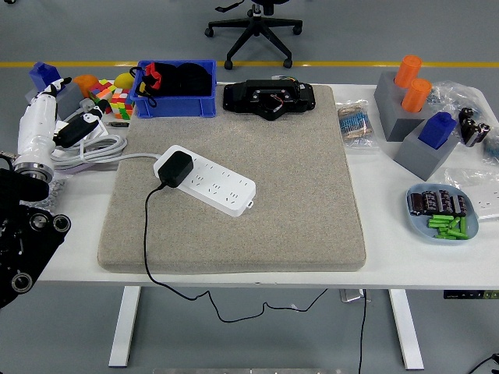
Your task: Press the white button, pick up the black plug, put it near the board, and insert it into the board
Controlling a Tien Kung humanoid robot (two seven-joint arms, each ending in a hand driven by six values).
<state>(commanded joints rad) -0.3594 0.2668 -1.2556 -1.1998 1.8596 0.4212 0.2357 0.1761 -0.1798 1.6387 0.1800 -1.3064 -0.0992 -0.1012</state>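
The left arm (23,234) is cut by the left picture edge, and its hand cannot be seen clearly. The black plug (175,169) hides its pins and the socket under it on the board (210,181). The black cable (148,249) drops over the front desk (234,274) edge. The chair (253,23) is cut at the top.

It looked like a lab; the white table (234,269) held robot parts, and yellow tape (312,64) lined the grey floor.
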